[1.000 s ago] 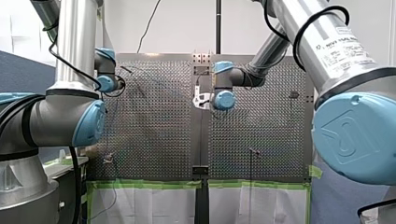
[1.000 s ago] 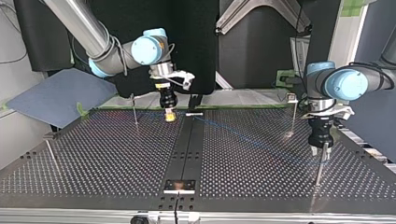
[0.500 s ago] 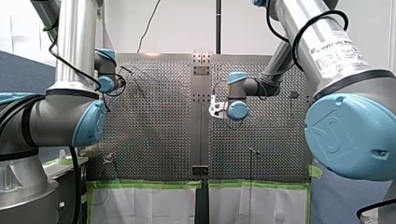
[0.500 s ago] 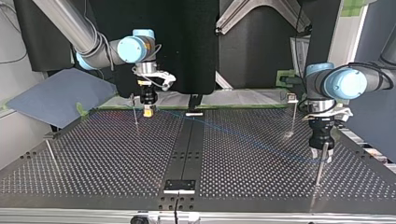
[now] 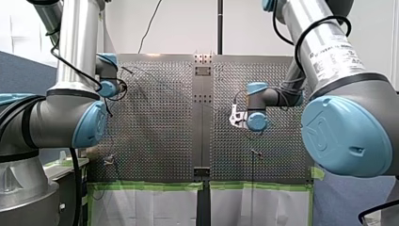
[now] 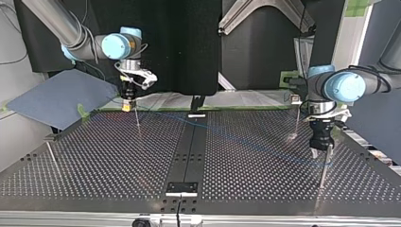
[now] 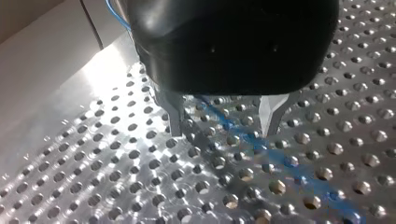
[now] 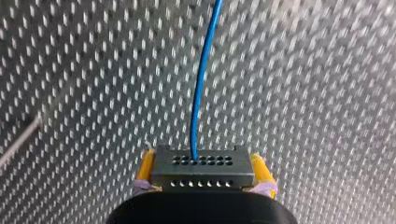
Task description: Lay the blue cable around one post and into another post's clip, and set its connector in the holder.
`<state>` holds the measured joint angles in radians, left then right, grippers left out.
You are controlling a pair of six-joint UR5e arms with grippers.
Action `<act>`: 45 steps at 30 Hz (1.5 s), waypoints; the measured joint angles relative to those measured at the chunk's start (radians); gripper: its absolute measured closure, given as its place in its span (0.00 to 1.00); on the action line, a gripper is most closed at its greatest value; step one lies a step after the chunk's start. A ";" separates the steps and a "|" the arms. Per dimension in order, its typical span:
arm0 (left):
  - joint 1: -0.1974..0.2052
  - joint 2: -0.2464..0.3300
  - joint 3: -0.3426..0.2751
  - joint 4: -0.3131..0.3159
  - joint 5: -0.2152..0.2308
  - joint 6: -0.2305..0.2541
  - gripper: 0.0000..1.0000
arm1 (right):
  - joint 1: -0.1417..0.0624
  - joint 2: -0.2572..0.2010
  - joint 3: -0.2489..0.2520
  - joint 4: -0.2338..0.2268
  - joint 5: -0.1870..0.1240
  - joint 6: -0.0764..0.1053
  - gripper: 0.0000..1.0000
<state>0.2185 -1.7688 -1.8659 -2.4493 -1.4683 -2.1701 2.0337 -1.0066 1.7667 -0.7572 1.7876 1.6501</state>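
In the right wrist view the yellow pads of my right gripper (image 8: 201,179) are shut on a grey connector (image 8: 201,167), and the blue cable (image 8: 201,88) runs out of it over the perforated plate. In the top view that gripper (image 6: 126,107) hangs at the far left beside a thin post (image 6: 136,118). The cable (image 6: 246,140) slants across to my left gripper (image 6: 320,152) at the right, next to another post (image 6: 324,168). My left gripper (image 7: 222,131) stands open just above the plate, with the cable (image 7: 285,161) passing loosely between its metal fingers (image 7: 176,119).
Another post (image 6: 296,118) stands behind my left gripper, and one (image 6: 51,153) at the top view's left edge. A black plate (image 6: 182,188) sits on the centre strip near the front edge, a small pale bar (image 6: 196,115) at its near end. Green tape (image 5: 150,186) lines the table's edge.
My right arm has carried the connector toward the top view's left, from beside the centre strip to the far-left post, pulling the cable along. My left gripper has stayed by its post.
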 joint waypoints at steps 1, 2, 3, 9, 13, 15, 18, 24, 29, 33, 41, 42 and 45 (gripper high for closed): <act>0.000 -0.001 0.000 0.002 0.000 -0.002 0.19 | -0.009 0.000 0.009 -0.009 0.002 -0.001 1.00; 0.000 -0.002 0.000 0.005 0.000 -0.003 0.19 | -0.016 0.000 0.016 -0.016 0.005 -0.002 1.00; 0.000 -0.003 0.000 0.007 0.000 -0.004 0.19 | -0.022 0.000 0.023 -0.023 0.009 -0.003 1.00; 0.000 -0.003 0.000 0.010 -0.001 -0.006 0.19 | -0.068 0.001 0.068 -0.068 0.040 -0.007 1.00; 0.000 -0.003 0.000 0.010 -0.005 -0.006 0.19 | -0.100 0.001 0.100 -0.100 0.064 -0.010 1.00; 0.000 -0.003 0.000 0.010 -0.007 -0.006 0.19 | -0.114 0.001 0.114 -0.114 0.074 -0.010 1.00; 0.000 -0.003 -0.001 0.009 -0.011 -0.004 0.19 | -0.139 0.003 0.139 -0.139 0.092 -0.011 1.00; 0.000 -0.003 0.000 0.008 -0.017 -0.002 0.19 | -0.183 0.026 0.188 -0.188 0.125 -0.014 1.00; 0.000 -0.003 0.000 0.007 -0.017 -0.002 0.19 | -0.198 0.062 0.226 -0.226 0.154 -0.002 1.00; 0.001 -0.003 0.000 0.007 -0.017 -0.002 0.19 | -0.202 0.093 0.257 -0.257 0.161 0.000 1.00; 0.003 -0.003 0.000 0.007 -0.017 -0.002 0.19 | -0.205 0.165 0.329 -0.329 0.162 -0.013 1.00; 0.003 -0.003 0.000 0.008 -0.017 -0.002 0.19 | -0.205 0.173 0.338 -0.338 0.162 -0.014 1.00; 0.003 -0.003 0.000 0.008 -0.017 -0.002 0.19 | -0.206 0.201 0.366 -0.366 0.160 -0.015 1.00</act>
<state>0.2218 -1.7720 -1.8664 -2.4410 -1.4856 -2.1720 1.8280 -0.8057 2.1323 -1.1228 1.9476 1.6351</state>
